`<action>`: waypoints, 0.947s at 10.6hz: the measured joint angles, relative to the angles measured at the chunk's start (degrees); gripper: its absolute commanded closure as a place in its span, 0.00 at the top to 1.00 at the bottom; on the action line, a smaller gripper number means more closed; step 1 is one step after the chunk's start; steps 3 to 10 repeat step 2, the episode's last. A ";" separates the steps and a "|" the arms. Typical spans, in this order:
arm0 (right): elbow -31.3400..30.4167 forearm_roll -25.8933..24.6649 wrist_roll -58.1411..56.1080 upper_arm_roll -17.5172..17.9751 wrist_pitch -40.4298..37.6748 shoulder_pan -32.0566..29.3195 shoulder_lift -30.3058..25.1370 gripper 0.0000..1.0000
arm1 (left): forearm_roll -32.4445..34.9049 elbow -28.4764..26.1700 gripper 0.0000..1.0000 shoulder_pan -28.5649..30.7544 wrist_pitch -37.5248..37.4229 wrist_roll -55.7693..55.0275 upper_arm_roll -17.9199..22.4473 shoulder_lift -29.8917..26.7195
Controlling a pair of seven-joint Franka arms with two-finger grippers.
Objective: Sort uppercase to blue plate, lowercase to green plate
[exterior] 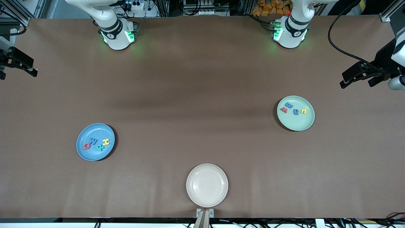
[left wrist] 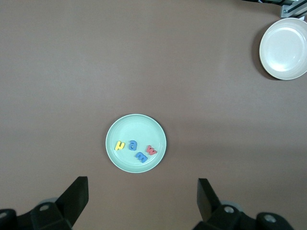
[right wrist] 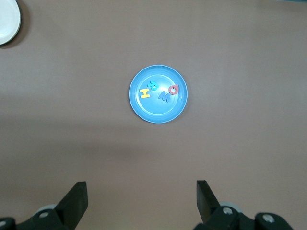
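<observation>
The blue plate (exterior: 91,155) (right wrist: 158,112) lies toward the right arm's end and carries the uppercase letters: red Q (exterior: 86,146), blue W (exterior: 94,141), teal R (exterior: 100,147) and yellow H (exterior: 106,142). The green plate (exterior: 295,124) (left wrist: 129,128) lies toward the left arm's end and holds the lowercase letters: blue m (exterior: 288,104), red w (exterior: 283,110), blue a (exterior: 296,111) and yellow n (exterior: 303,111). My left gripper (left wrist: 142,191) (exterior: 356,77) hangs high at its end of the table, open and empty. My right gripper (right wrist: 142,191) (exterior: 22,65) does the same at the other end.
A cream plate (exterior: 207,198) with nothing on it sits near the table's front edge, midway between the two ends. The brown tabletop (exterior: 196,104) stretches between the plates. Both arm bases stand along the edge farthest from the front camera.
</observation>
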 measured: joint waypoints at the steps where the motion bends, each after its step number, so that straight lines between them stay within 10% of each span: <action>1: 0.00 0.00 0.00 0.00 0.03 -0.06 -0.02 1.00 | 0.00 0.00 1.00 0.00 -0.01 0.00 0.00 0.00; 10: 0.00 0.00 0.00 0.00 0.07 -0.09 -0.02 1.00 | 0.00 0.00 1.00 0.00 -0.01 0.00 0.00 0.00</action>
